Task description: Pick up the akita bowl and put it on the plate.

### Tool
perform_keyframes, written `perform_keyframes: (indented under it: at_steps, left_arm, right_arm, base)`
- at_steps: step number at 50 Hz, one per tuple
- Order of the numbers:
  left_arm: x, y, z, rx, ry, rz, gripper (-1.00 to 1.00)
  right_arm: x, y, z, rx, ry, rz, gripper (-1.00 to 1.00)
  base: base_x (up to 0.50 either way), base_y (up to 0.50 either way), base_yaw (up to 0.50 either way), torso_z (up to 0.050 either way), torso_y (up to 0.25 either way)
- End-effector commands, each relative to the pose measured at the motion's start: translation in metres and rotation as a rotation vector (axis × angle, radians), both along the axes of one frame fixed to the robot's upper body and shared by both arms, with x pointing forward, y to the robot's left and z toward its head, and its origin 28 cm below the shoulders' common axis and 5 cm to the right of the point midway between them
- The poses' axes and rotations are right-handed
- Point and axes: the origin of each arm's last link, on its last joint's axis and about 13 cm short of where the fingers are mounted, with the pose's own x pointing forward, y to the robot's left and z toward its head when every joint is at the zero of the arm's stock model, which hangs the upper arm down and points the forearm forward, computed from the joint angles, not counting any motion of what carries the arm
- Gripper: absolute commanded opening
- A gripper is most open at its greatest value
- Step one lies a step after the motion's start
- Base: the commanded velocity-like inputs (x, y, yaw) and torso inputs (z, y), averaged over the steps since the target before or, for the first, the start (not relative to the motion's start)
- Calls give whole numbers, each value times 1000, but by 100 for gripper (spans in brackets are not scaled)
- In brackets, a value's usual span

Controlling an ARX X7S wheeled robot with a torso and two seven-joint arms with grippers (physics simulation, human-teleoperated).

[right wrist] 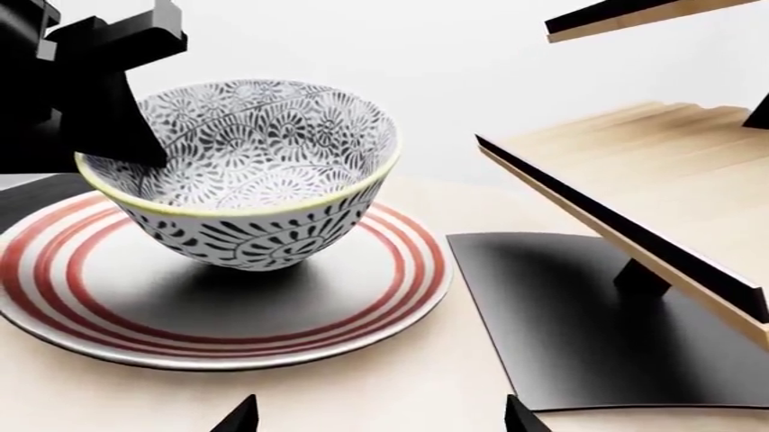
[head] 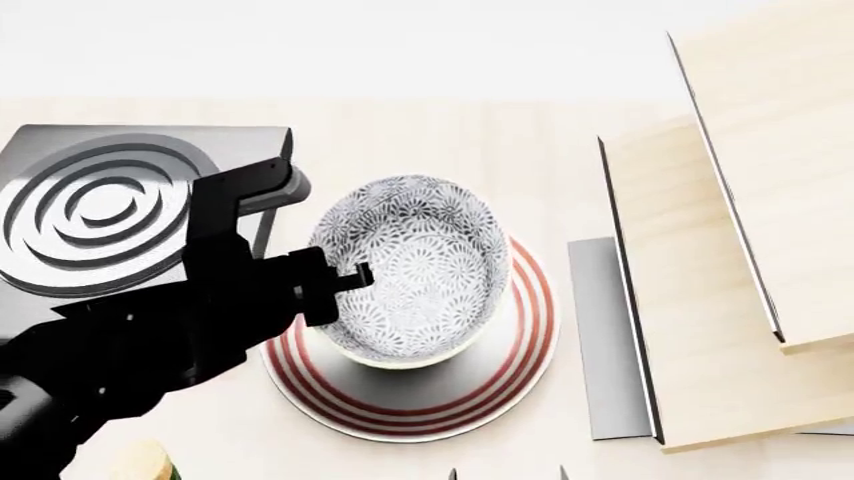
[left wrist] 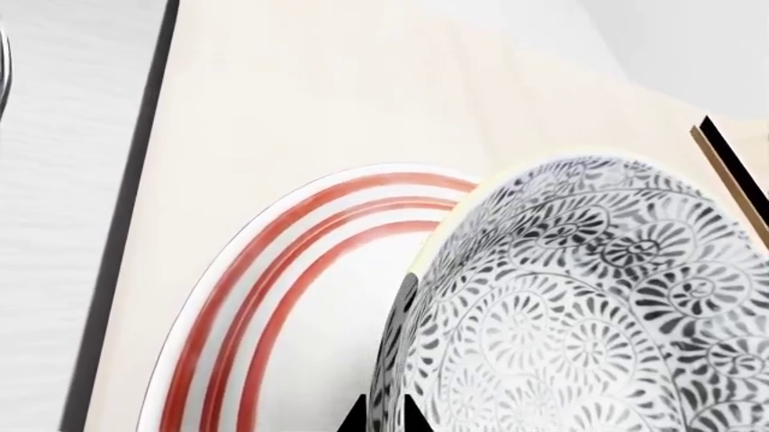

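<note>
Akita bowl (right wrist: 255, 171) is held tilted over the plate (right wrist: 157, 315), empty, off-centre toward the burner (head: 100, 205). Left gripper (head: 350, 280) jaws pinch the bowl's rim. Right gripper (right wrist: 378, 418) jaws spread, holding nothing, low over the surface (head: 561, 150) near the plate.

Floral grey-black akita bowl (right wrist: 258, 175) tilted above red-ringed white plate (right wrist: 360, 310), apparently not resting.

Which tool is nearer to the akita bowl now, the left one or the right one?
Left. The left tool grips the akita bowl at its rim, over the plate. The right tool stands apart, beyond the plate's edge.
</note>
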Motion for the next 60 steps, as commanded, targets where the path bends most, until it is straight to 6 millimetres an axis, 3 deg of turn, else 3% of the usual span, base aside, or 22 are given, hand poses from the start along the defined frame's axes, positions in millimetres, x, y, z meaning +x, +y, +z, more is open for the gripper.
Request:
perform_keyframes:
  at_steps: [1,12,13,37,50,56,60]
  left_arm:
    - [1,-2,3,-24,-16,2,-100]
    - [2,-1,4,-24,-19,7,-100]
    - [2,-1,4,-26,-17,9,100]
    - [4,-1,8,-9,-40,21,100]
    - [12,4,30,63,-119,30,100]
    - [18,13,47,122,-204,27,100]
    - [12,24,57,136,-241,46,100]
  right_arm:
    - [-1,-1,-6,-17,37,-8,100]
    - [-2,0,-8,-20,40,-2,100]
    - [-2,0,-8,-19,40,-1,100]
    - [-2,0,-11,-21,50,0,100]
    - [-3,1,-5,-20,37,-1,100]
    - [-3,2,-4,-24,29,1,100]
    - [-2,2,-3,-23,28,1,100]
  base:
    - [0,0,0,0,0]
    - [1,0,0,0,0]
    - [0,0,0,0,0]
    - [0,0,0,0,0]
    - [0,0,0,-1,-1]
    - [0,0,0,0,0]
    - [0,0,0,0,0]
